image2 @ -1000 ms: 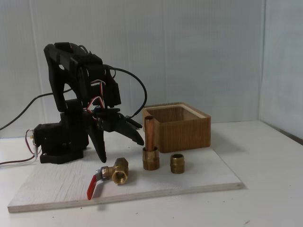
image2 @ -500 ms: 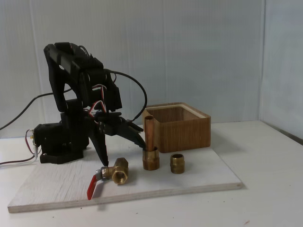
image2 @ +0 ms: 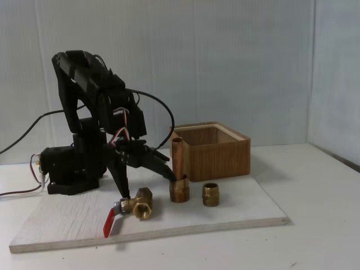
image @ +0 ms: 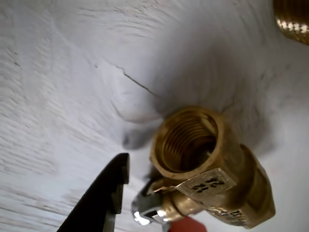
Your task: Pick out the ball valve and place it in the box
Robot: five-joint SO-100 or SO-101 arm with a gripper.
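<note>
Claw (image2: pixel 147 184) spread wide and gripping nothing — one fingertip just behind the ball valve (image2: pixel 136 206), the other beside the upright brass fitting (image2: pixel 179 179). Valve lying on the white board (image2: pixel 73 219), left of that fitting, red lever angled down toward the front edge. In the wrist view, threaded opening of the valve (image: pixel 203 162) close up, one dark finger (image: pixel 104 200) just left of it. Box (image2: pixel 216 149) behind the fitting — short nipple (image2: pixel 211 194) to its right.
</note>
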